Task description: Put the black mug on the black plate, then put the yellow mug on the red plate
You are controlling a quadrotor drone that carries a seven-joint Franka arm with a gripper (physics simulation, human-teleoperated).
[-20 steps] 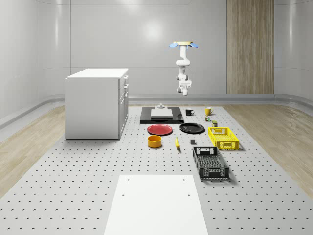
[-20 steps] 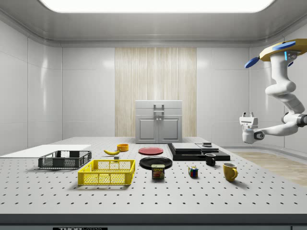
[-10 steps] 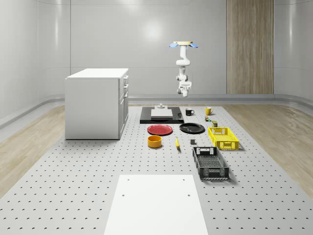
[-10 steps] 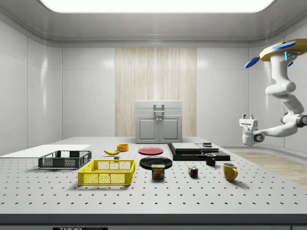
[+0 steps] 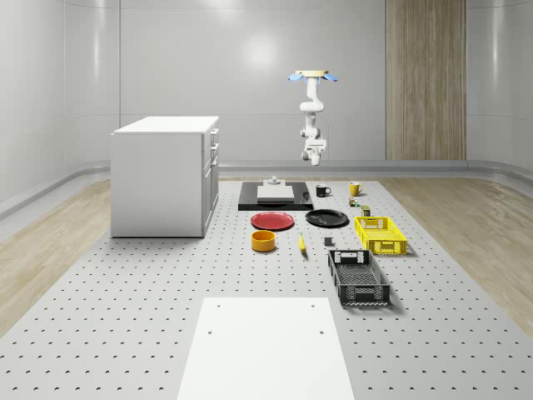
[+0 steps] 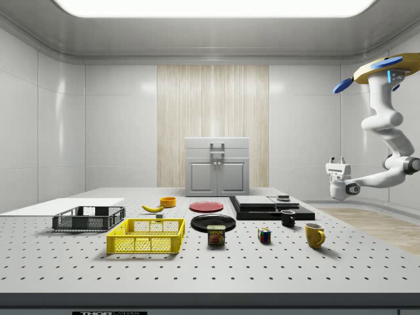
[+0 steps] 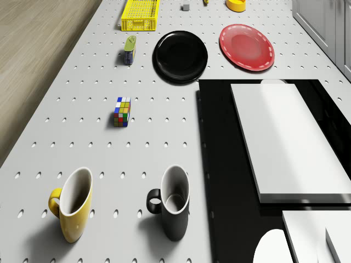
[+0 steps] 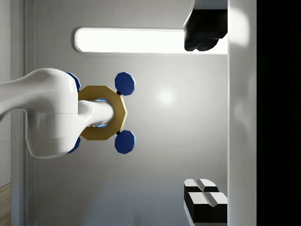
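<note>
White and held high, the hand (image 6: 338, 160) points upward with its two fingers apart and nothing between them, well above the far edge of the tabletop (image 5: 125, 300). Its arm hangs from the drone (image 5: 313, 76), which hovers off that same far edge, beyond the mugs.

Neither mug has been lifted, so the first step looks barely begun. The black mug (image 7: 174, 203) stands upright near the far edge, just beside a black slab (image 7: 219, 137), with the yellow mug (image 7: 73, 204) near it. The black plate (image 7: 181, 56) lies closer to the middle, well apart from the mugs, and the red plate (image 7: 247, 46) sits beside it (both bare). Next, I judge, the hand must turn downward and come down over the black mug.

Grey and dotted with rows of holes, the tabletop also carries a puzzle cube (image 7: 122, 112). Pale panelled walls ring the room, with a wood-grain strip (image 5: 425, 79) on one wall.
</note>
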